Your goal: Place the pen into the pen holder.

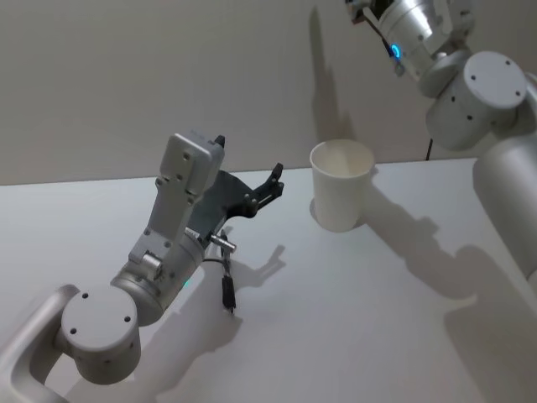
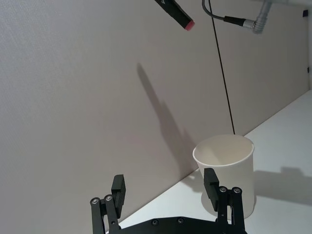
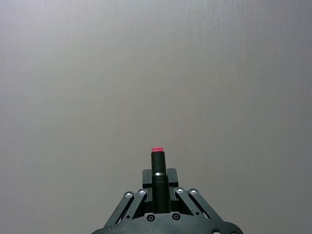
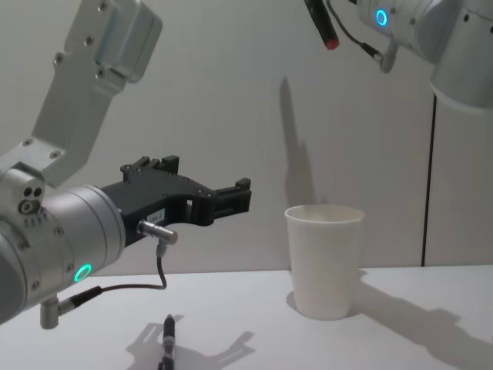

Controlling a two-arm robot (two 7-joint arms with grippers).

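chest view puts the pen (image 4: pixel 320 21) high over the cup (image 4: pixel 325 262), red end down, clamped tight in my right gripper (image 3: pixel 158 179). the cup stands at the far middle of the table (image 1: pixel 377 319). i'd call this the lineup before the drop: next i centre the tip over the rim, then lower straight. left gripper (image 2: pixel 165 187) hangs just left of the cup, fingers apart, holding nothing.

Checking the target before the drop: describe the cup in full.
The cup is plain white, paper by its look, tapered to the base, with a rolled rim. It stands upright on the white table near the wall; what shows of its inside is empty. Nothing touches it; the open left hand is beside it, apart.
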